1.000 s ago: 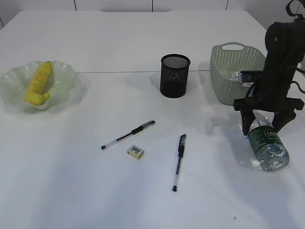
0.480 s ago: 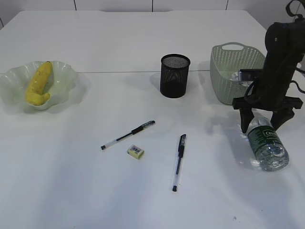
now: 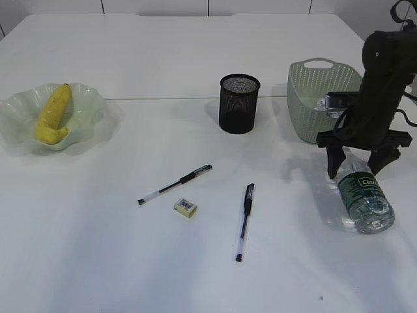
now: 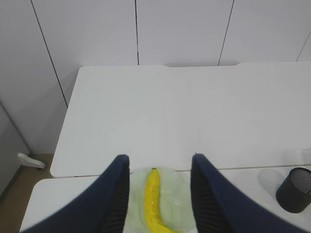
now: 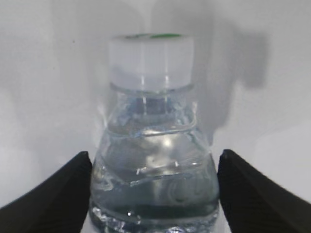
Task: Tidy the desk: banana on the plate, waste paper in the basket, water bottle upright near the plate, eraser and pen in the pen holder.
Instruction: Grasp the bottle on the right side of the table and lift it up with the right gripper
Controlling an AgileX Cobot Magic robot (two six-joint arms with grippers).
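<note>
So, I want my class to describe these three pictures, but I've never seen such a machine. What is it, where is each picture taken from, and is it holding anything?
It is a robot with two arms, each ending in two fingers, working at a white desk. One picture looks at the desk from the front; the other two come from cameras on the wrists.

On the desk lie two pens, a small eraser, a black mesh pen holder, a green basket and a plate with a banana on it.

The right gripper is open, its fingers on either side of a water bottle lying on its side, not gripping it. The left gripper holds nothing; its camera looks down on the banana.
</note>
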